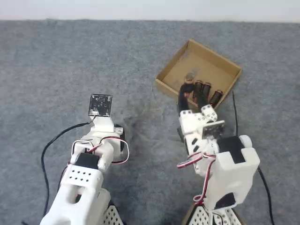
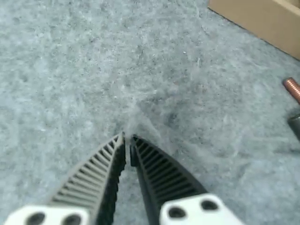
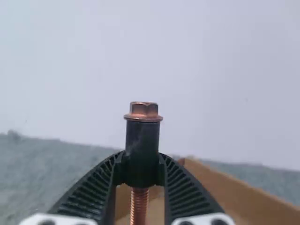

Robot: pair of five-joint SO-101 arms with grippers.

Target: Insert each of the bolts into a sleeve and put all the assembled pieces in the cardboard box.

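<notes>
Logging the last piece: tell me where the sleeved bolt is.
High view, right side: the sleeved bolt stands upright in the right gripper, over the box by its near wall, beside pieces lying inside.

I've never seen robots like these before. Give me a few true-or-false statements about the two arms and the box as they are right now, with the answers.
1. The right hand grips a black sleeve with a copper bolt pushed through it. True.
2. The left hand is carrying a bolt. False: it is shut with nothing in it, above the grey carpet.
3. The cardboard box has nothing in it. False: several dark pieces already lie inside.
4. The right hand is at the cardboard box, while the left hand is off to the side of it. True.
</notes>
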